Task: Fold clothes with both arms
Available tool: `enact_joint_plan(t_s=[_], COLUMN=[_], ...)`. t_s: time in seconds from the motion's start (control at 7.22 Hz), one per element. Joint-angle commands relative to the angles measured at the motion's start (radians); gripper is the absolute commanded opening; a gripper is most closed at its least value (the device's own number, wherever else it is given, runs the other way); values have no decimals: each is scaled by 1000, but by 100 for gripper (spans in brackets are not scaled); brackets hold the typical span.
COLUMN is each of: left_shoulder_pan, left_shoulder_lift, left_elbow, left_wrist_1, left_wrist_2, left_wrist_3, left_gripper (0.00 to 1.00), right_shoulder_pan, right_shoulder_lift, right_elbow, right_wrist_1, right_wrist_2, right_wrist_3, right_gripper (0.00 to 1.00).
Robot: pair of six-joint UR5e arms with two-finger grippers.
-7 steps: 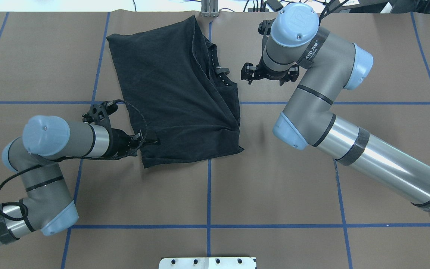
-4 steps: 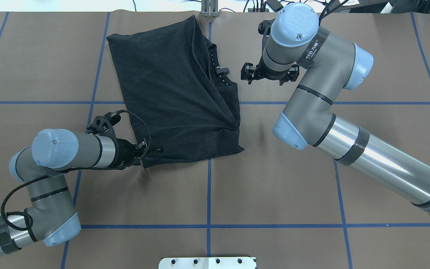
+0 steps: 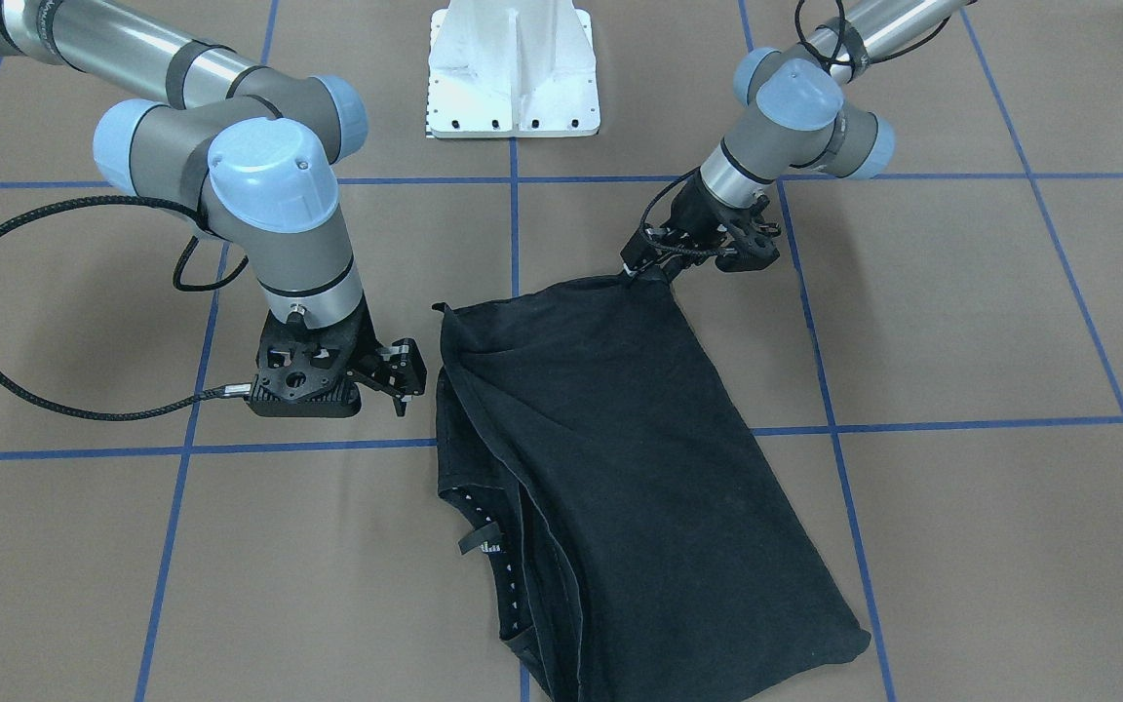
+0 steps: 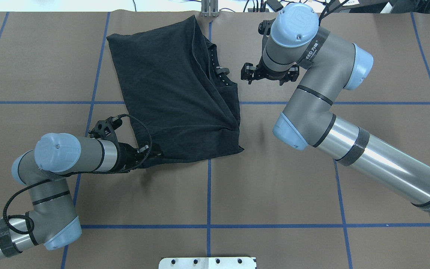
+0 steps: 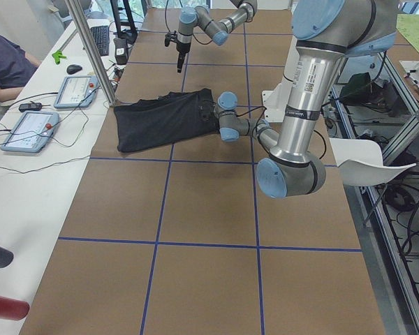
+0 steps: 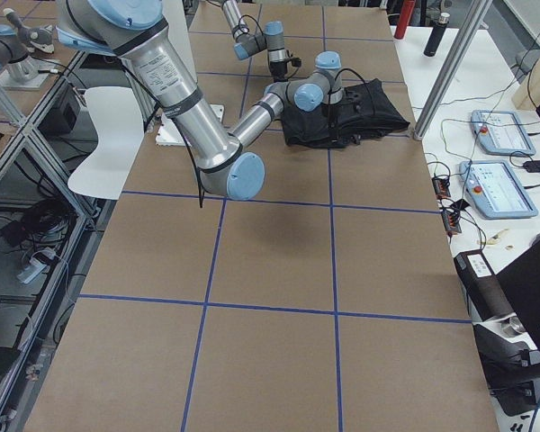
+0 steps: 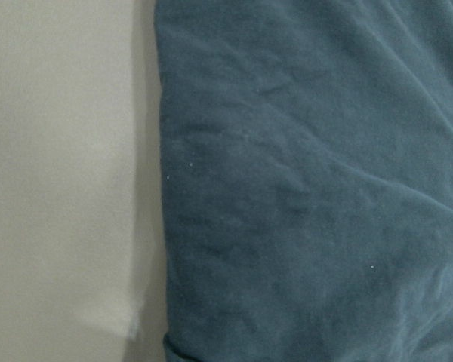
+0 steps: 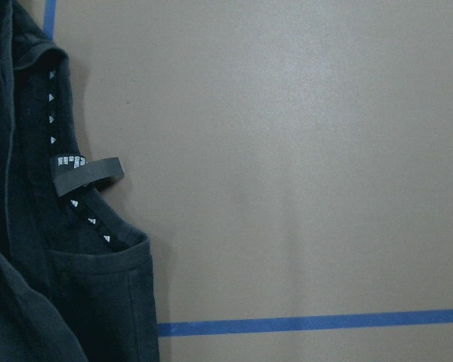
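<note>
The black T-shirt point(image 4: 177, 89) lies folded lengthwise on the brown table, slanting from the far edge toward the middle; no logo shows. Its collar and neck label point(image 8: 87, 173) face the right side. My left gripper point(image 4: 153, 151) sits low at the shirt's near-left corner point(image 3: 647, 268), touching the cloth. The left wrist view shows only fabric point(image 7: 309, 188) and bare table, so I cannot tell how the jaws stand. My right gripper point(image 4: 248, 74) hovers open over bare table just right of the collar point(image 3: 404, 375), apart from the shirt.
The white pedestal base point(image 3: 513, 68) stands at the table's near edge. A metal post point(image 4: 209, 7) rises at the far edge beside the shirt. Tablets and cables lie on a side bench point(image 5: 35, 125), where a person's arm point(image 5: 7, 66) rests.
My left arm has lowered and shifted slightly at the shirt's near-left corner. The right arm and the shirt have not moved.
</note>
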Motion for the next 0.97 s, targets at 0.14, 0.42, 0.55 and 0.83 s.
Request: enact_joint_plan(t_s=[0.14, 0.42, 0.55, 0.83], left_shoulder_pan=[0, 0, 0, 0], left_shoulder_lift=[3, 2, 2, 8], left_elbow=[0, 0, -2, -19], left_wrist_1=[0, 0, 0, 1], left_wrist_2=[0, -3, -5, -17], left_wrist_3=[1, 6, 9, 20], left_gripper=[58, 31, 0, 0], right_shoulder_pan=[-1, -1, -1, -11], right_shoulder_lift=[-2, -2, -3, -3], right_elbow=[4, 4, 5, 19], right_wrist_1=[0, 0, 0, 2], right_wrist_2=[0, 0, 0, -3], right_wrist_3=[0, 0, 0, 2], right_gripper=[99, 99, 99, 99])
